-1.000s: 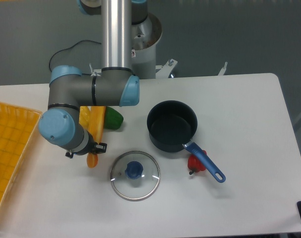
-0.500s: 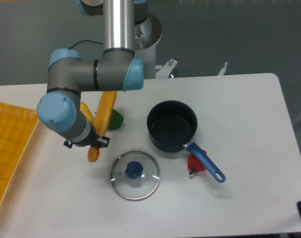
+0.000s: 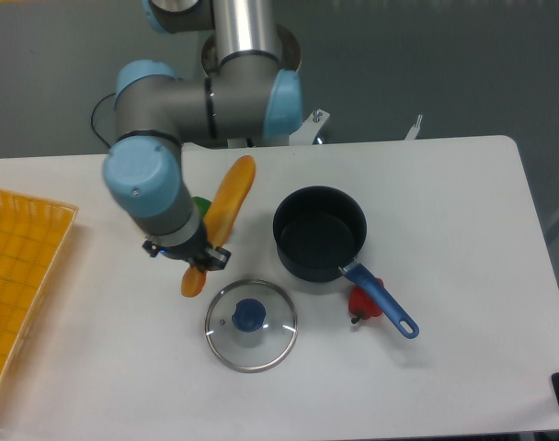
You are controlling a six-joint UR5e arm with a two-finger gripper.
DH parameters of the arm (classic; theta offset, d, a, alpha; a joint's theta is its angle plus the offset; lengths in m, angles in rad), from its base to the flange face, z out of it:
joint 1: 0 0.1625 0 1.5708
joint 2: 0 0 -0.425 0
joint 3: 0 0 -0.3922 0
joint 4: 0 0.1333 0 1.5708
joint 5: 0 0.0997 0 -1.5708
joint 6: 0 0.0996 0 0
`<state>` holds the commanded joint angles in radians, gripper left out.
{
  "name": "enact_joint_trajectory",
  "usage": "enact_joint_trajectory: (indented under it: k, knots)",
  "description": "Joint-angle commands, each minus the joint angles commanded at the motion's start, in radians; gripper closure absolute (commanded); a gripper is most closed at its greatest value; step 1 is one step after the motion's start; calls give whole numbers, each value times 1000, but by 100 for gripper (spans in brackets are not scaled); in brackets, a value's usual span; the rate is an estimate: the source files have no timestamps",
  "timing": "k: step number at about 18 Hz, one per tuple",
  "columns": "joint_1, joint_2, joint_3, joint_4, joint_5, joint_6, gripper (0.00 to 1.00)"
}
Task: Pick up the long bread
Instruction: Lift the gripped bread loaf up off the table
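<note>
The long bread (image 3: 229, 197) is a slim orange-yellow baguette, tilted from upper right to lower left, just left of the dark pot (image 3: 319, 231). My gripper (image 3: 204, 255) sits under the blue-and-grey wrist and is shut on the bread's lower part. The bread's lower tip pokes out below the fingers, and its upper end reaches up beside the arm. The wrist hides most of the fingers.
A glass lid with a blue knob (image 3: 251, 323) lies in front of the gripper. The pot's blue handle (image 3: 381, 299) points to the lower right over a red pepper (image 3: 362, 303). A green pepper (image 3: 199, 206) peeks out behind the wrist. A yellow basket (image 3: 22, 276) fills the left edge.
The arm has swung right and turned, carrying the long bread with it. The bread has shifted right toward the pot and leans more to the right.
</note>
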<state>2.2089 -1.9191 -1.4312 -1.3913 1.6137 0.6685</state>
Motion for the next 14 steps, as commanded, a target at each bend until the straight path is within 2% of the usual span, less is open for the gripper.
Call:
enact_joint_trajectory:
  k: [4, 14]
  knots:
    - [32, 23, -3, 2, -63, 56, 83]
    - [35, 31, -9, 0, -69, 57, 83]
